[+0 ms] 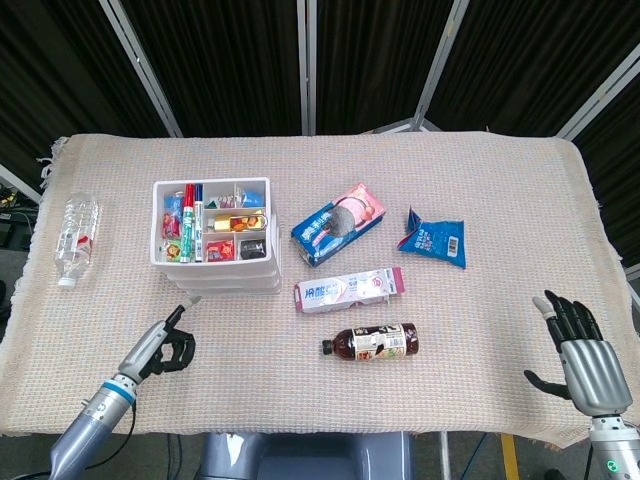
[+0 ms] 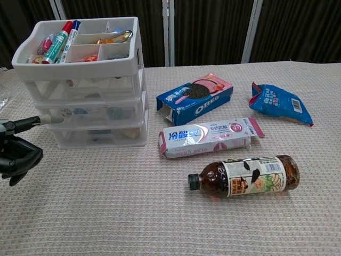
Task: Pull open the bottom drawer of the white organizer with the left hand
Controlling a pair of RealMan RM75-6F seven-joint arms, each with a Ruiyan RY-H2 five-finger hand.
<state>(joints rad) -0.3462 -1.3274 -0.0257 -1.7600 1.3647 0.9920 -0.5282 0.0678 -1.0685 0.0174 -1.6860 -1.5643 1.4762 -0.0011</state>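
So my left hand (image 1: 165,343) sits low left in the head view, one finger out and the rest curled on nothing (meant for hooking), just short of the white organizer (image 1: 215,235), whose bottom drawer (image 2: 98,136) isn't open yet. Right hand (image 1: 583,360) idles, fingers spread.

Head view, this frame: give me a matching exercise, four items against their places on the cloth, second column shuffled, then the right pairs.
Items:
1. clear water bottle
2. blue snack bag
3. brown drink bottle
4. left hand

Places:
A. lying just in front of the toothpaste box
B. near the cloth's left edge
C. right of the Oreo box
D. in front of the white organizer, one finger extended toward it

Pairs: 1-B, 2-C, 3-A, 4-D
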